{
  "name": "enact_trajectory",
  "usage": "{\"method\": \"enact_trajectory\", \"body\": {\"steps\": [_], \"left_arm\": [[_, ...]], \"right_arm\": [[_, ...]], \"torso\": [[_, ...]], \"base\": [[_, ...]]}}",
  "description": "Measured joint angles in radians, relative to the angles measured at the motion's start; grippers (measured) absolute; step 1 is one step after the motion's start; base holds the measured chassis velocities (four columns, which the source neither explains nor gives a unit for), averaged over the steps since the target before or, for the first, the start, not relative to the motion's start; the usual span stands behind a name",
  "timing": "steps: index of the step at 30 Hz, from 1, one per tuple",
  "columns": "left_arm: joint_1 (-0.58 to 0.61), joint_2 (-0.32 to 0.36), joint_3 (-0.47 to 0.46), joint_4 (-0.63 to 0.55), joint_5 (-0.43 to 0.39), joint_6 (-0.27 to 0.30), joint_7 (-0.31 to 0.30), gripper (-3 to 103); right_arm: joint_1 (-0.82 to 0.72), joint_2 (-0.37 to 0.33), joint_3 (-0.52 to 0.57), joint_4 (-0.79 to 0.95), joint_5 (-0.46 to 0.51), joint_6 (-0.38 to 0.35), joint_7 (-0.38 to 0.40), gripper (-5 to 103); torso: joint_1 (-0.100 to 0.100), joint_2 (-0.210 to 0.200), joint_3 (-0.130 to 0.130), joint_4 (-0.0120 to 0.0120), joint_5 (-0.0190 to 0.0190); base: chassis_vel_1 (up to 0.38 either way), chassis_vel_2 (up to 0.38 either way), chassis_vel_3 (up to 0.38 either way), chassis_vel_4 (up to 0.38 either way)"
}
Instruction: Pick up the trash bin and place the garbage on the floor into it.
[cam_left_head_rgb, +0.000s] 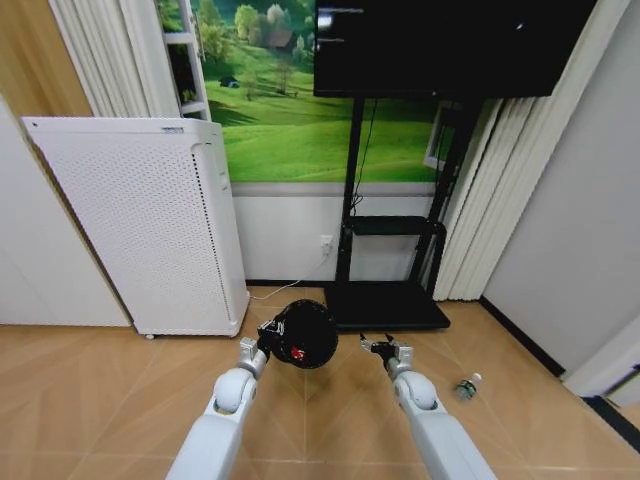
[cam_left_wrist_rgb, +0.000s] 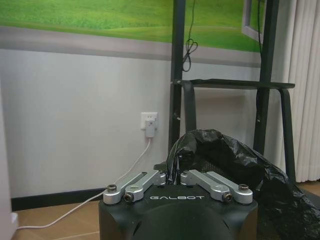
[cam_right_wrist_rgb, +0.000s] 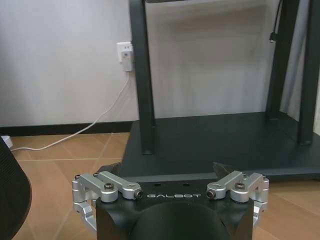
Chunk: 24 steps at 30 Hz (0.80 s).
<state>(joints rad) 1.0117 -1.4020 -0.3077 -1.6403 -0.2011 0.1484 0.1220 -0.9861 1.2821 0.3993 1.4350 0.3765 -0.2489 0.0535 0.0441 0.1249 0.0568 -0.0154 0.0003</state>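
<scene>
The black trash bin (cam_left_head_rgb: 308, 330) hangs off the floor, tilted, with my left gripper (cam_left_head_rgb: 268, 335) shut on its rim. In the left wrist view the gripper (cam_left_wrist_rgb: 172, 172) pinches the rim and the crumpled dark liner (cam_left_wrist_rgb: 225, 157). A small red piece of garbage (cam_left_head_rgb: 297, 353) lies inside the bin. A clear-green bottle (cam_left_head_rgb: 467, 386) lies on the wooden floor to the right. My right gripper (cam_left_head_rgb: 385, 347) hovers open beside the bin, left of the bottle, and its jaws (cam_right_wrist_rgb: 167, 172) stand wide apart with nothing between them. The bin's side (cam_right_wrist_rgb: 10, 200) shows at the edge of the right wrist view.
A tall white perforated appliance (cam_left_head_rgb: 150, 220) stands at the left. Straight ahead is a black TV stand (cam_left_head_rgb: 385, 300) with a flat base (cam_right_wrist_rgb: 215, 140). A white cable runs from a wall socket (cam_left_wrist_rgb: 149, 124). A grey wall and curtains close off the right.
</scene>
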Motion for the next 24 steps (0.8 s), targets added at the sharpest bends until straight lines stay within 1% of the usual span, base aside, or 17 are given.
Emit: {"method": "enact_trajectory", "body": {"steps": [2, 4, 9, 10, 15, 16, 17, 18, 20, 22, 23, 24], "left_arm": [[0.0, 0.001, -0.001, 0.0, 0.0, 0.0, 0.0, 7], [0.0, 0.001, -0.004, 0.0, 0.0, 0.0, 0.001, 7], [0.003, 0.001, -0.006, -0.003, 0.0, 0.0, 0.001, 7], [0.005, 0.001, -0.006, -0.005, -0.001, 0.0, 0.003, 7], [0.009, 0.005, -0.008, -0.014, -0.007, 0.001, 0.002, 7], [0.013, 0.01, -0.012, -0.025, -0.017, 0.01, -0.002, 7], [0.015, 0.009, -0.02, -0.029, -0.022, 0.013, -0.005, 7], [0.015, 0.009, -0.02, -0.029, -0.022, 0.013, -0.005, 7], [0.015, 0.007, -0.027, -0.033, -0.023, 0.014, -0.007, 7], [0.014, 0.006, -0.029, -0.036, -0.025, 0.014, -0.008, 7], [0.014, 0.006, -0.029, -0.036, -0.025, 0.014, -0.008, 7], [0.013, 0.006, -0.032, -0.037, -0.027, 0.015, -0.008, 7]], "right_arm": [[0.0, 0.0, 0.0, 0.0, 0.0, -0.001, 0.0, 100], [-0.001, 0.0, -0.001, 0.003, 0.0, -0.005, 0.002, 100], [-0.009, 0.0, -0.006, 0.008, -0.01, 0.001, 0.005, 100], [-0.015, 0.0, -0.009, 0.01, -0.015, 0.002, 0.005, 100], [-0.025, 0.0, -0.015, 0.01, -0.014, 0.007, 0.004, 100], [-0.034, -0.006, -0.02, 0.005, -0.011, -0.004, -0.005, 100], [-0.05, -0.018, -0.032, -0.001, 0.006, -0.032, -0.01, 100], [-0.05, -0.018, -0.032, -0.001, 0.006, -0.032, -0.01, 100], [-0.081, -0.031, -0.045, 0.001, 0.03, -0.063, -0.01, 100], [-0.125, -0.047, -0.051, 0.022, 0.051, -0.103, -0.009, 100], [-0.125, -0.047, -0.051, 0.022, 0.051, -0.103, -0.009, 100], [-0.158, -0.055, -0.051, 0.031, 0.048, -0.116, -0.009, 100]], "torso": [[0.0, 0.0, 0.0, -0.0002, -0.0006], [0.0, 0.0, 0.0, -0.0001, 0.0], [0.0, 0.0, 0.0, 0.0, -0.0002], [0.0, 0.0, 0.0, -0.0006, -0.0002], [0.0, 0.0, 0.0, -0.0004, -0.0003], [0.0, 0.0, 0.0, 0.0002, -0.0003], [0.0, 0.0, 0.0, 0.0004, -0.0003], [0.0, 0.0, 0.0, 0.0004, -0.0003], [0.0, 0.0, 0.0, 0.0008, -0.0003], [0.0, 0.0, 0.0, 0.0006, -0.0003], [0.0, 0.0, 0.0, 0.0006, -0.0003], [0.0, 0.0, 0.0, 0.0001, -0.0005]], "base": [[-0.24, -0.264, 0.252, 0.236], [-0.274, -0.245, 0.239, 0.257], [-0.241, -0.224, 0.224, 0.235], [-0.152, -0.208, 0.203, 0.133], [-0.062, -0.085, 0.085, 0.089], [0.0, 0.0, 0.0, 0.0], [0.059, 0.056, -0.021, -0.039], [0.059, 0.056, -0.021, -0.039], [0.059, 0.062, -0.037, -0.03], [0.05, 0.069, -0.028, -0.021], [0.041, 0.069, -0.023, -0.02], [0.0, 0.0, 0.0, 0.0]]}}
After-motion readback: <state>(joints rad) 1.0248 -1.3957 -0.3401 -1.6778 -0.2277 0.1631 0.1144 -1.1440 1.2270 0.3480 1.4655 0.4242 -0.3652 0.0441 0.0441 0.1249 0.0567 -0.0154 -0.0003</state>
